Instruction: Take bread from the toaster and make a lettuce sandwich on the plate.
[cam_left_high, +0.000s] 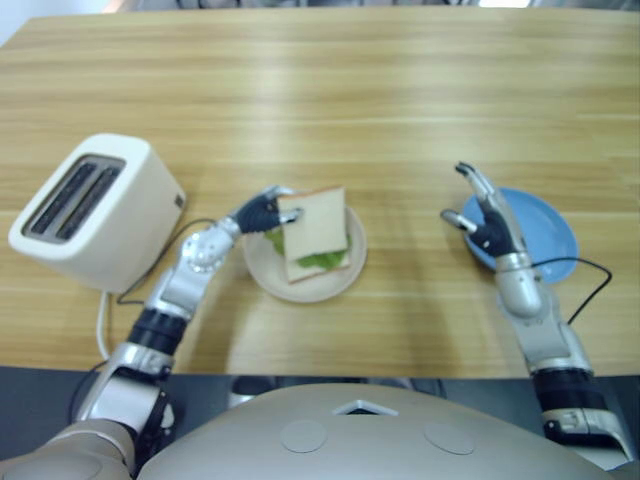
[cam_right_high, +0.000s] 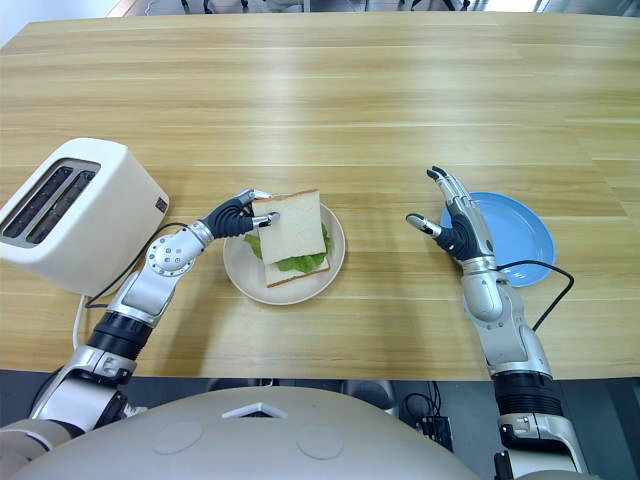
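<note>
My left hand (cam_right_high: 232, 215) pinched on top bread slice (cam_right_high: 292, 226) — slice tilted over lettuce (cam_right_high: 299, 264) on plate (cam_right_high: 237, 268) just beside it. Closing step, I judge — lower flat, release. Right hand (cam_right_high: 458, 232) spread, empty, well aside.

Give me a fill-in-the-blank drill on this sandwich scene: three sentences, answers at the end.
1. The left hand holds the top slice of bread tilted over the green ____ on the beige plate.
2. The empty plate beside the open right hand is ____ in colour.
3. The toaster stands on the robot's ____ side of the table.
Missing words: lettuce; blue; left.
</note>
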